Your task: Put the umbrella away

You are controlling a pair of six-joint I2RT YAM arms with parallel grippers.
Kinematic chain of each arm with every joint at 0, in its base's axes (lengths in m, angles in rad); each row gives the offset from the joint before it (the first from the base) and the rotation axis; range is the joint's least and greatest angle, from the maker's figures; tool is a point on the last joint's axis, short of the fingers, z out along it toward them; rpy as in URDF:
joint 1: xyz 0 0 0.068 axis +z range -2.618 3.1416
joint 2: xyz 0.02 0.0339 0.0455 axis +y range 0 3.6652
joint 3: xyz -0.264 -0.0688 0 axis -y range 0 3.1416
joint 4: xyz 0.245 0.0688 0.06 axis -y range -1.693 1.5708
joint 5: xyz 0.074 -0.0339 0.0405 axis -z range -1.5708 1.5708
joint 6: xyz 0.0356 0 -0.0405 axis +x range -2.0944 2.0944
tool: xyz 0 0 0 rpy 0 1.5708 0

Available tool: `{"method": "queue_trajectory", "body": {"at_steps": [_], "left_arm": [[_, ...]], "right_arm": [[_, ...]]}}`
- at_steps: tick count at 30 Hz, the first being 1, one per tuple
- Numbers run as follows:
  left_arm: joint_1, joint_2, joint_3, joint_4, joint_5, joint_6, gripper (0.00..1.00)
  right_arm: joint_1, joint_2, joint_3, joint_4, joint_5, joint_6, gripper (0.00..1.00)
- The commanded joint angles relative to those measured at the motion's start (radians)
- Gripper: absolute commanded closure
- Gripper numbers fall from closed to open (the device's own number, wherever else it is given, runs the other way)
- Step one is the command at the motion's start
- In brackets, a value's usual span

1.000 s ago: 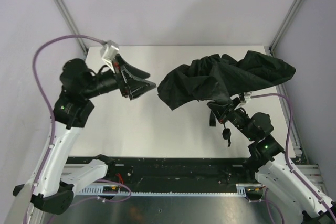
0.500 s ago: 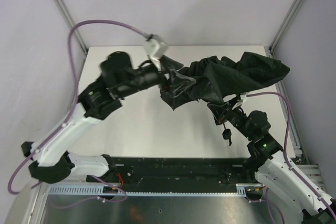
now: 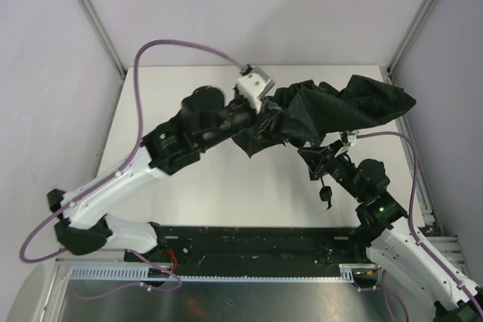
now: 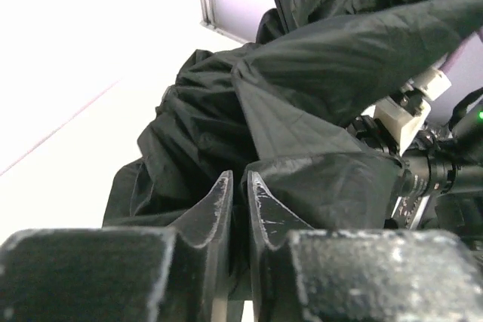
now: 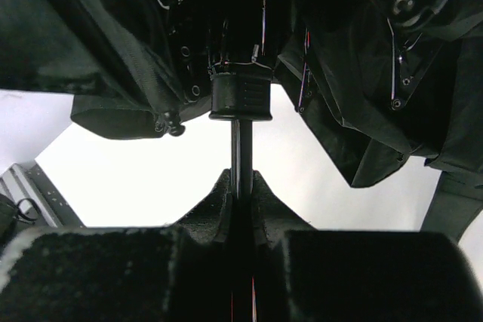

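top external view gives you the relation that matters: the umbrella (image 3: pixel 332 111) hangs above the far right part of the tabletop (image 3: pixel 204 179), its slack canopy (image 3: pixel 377 99) stretched roughly left to right, with one arm at each end of the job. the left claw (image 3: pixel 260 122) sits at the canopy's left edge, so nearly all the cloth lies to its right and beyond it. the right claw (image 3: pixel 326 157) is underneath, near the canopy's middle.

on the right wrist view the right claw (image 5: pixel 241 186) is closed tight on the thin shaft (image 5: pixel 241 141), which runs straight out from between its fingers into the dark folds. that is the umbrella's long axis: up and away from the right claw.

on the left wrist view the left claw (image 4: pixel 238 186) is drawn in to a thin slit right at a fold of the canopy (image 4: pixel 302 96); by my reading it has cloth pinched, though the slit is too dark to be sure.

you will likely need to gather cloth toward the shaft, so work the left arm rightward, along the canopy, toward the right claw's line.
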State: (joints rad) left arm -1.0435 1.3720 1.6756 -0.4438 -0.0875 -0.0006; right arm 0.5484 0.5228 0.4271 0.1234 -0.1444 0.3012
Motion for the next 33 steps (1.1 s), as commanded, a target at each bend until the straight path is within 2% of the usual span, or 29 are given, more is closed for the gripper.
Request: {"method": "queue_trajectory", "body": {"at_steps": [1,6,10,17,24,29,33], "left_arm": [[-0.013,-0.239,-0.242,0.323,-0.03,0.018,0.88],[-0.012,-0.426,-0.54,0.737,0.051,-0.004,0.99],[-0.014,-0.491,-0.664,0.941,0.138,-0.025,1.0],[-0.013,-0.497,-0.715,1.025,0.314,-0.099,0.99],[-0.013,-0.572,-0.845,1.07,0.385,-0.174,0.98],[-0.012,-0.556,-0.869,1.05,0.554,-0.283,0.82],[-0.012,-0.547,-0.825,0.961,0.716,-0.338,0.62]], "right_arm": [[0.001,-0.007,0.053,0.11,-0.009,0.062,1.0],[-0.026,-0.004,0.047,0.163,-0.026,0.209,1.0],[-0.032,0.014,0.047,0.175,0.0,0.377,1.0],[-0.041,0.046,0.047,0.211,-0.03,0.618,1.0],[-0.138,0.025,0.047,0.244,-0.115,0.72,1.0],[-0.191,0.031,0.047,0.282,-0.178,0.649,1.0],[-0.234,0.044,0.047,0.326,-0.313,0.483,1.0]]}}
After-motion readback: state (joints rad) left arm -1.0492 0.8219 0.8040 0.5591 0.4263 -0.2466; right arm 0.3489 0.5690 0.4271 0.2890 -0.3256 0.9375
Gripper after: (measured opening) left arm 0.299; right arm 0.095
